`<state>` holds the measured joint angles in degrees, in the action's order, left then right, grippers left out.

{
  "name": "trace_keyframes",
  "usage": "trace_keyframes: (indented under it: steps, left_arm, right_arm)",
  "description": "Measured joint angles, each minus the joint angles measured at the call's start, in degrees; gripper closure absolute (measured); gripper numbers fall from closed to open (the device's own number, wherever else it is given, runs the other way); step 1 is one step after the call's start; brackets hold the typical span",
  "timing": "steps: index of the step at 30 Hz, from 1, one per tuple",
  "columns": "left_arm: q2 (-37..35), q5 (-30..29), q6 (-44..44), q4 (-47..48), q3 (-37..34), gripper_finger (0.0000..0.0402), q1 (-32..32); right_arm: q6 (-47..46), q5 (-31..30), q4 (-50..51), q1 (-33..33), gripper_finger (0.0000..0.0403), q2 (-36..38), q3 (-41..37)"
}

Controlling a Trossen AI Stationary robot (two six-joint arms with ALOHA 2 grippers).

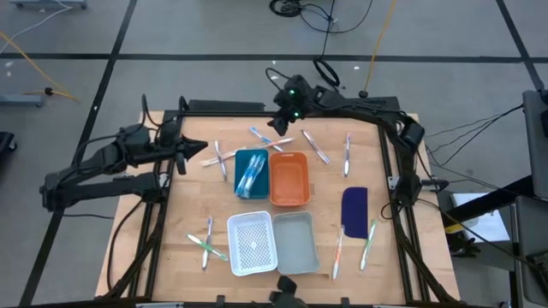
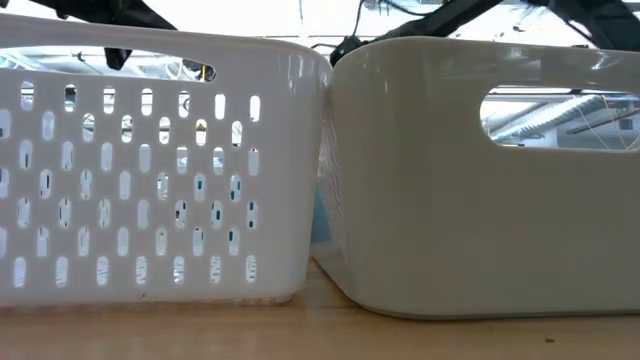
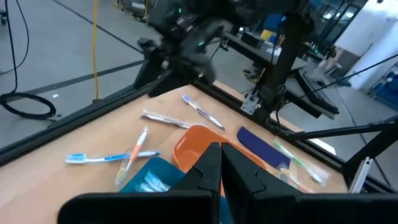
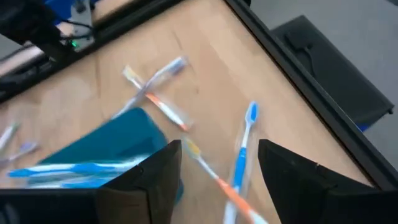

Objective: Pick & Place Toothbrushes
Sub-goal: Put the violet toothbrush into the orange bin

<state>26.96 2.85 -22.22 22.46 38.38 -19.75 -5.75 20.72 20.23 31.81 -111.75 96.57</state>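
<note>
Several toothbrushes lie loose on the wooden table (image 1: 377, 167): a crossed pair (image 1: 221, 158) at the far left, another crossed pair (image 1: 267, 137) behind the trays, singles (image 1: 315, 147) (image 1: 347, 154) at the far right, and others near the front (image 1: 205, 242) (image 1: 338, 252) (image 1: 368, 244). More toothbrushes lie in the blue tray (image 1: 251, 174). My right gripper (image 1: 281, 122) (image 4: 217, 180) hangs open above the far crossed pair, a blue one (image 4: 244, 146) and an orange one (image 4: 208, 171), touching nothing. My left gripper (image 1: 182, 156) (image 3: 221, 168) is shut and empty over the table's left edge.
An orange tray (image 1: 289, 178) stands beside the blue one. A white slotted basket (image 1: 252, 243) (image 2: 150, 160) and a grey tray (image 1: 296, 242) (image 2: 480, 180) stand at the front. A dark blue flat piece (image 1: 354, 210) lies on the right. A black frame (image 1: 223, 107) borders the table.
</note>
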Motion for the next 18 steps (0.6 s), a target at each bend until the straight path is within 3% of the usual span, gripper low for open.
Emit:
trace_keyframes:
  steps: [12, 18]
  left_arm:
    - [-2.1, 0.0, 0.0, 1.6, -1.3, 0.0392, 0.0]
    - [-2.0, 0.0, 0.6, 1.5, -1.3, 0.0392, -0.1]
  right_arm:
    - [2.0, 0.0, 10.8, 0.4, 0.0190, -15.0, 18.7]
    - [1.8, -1.2, 14.1, -0.1, 0.0190, -19.5, 22.8]
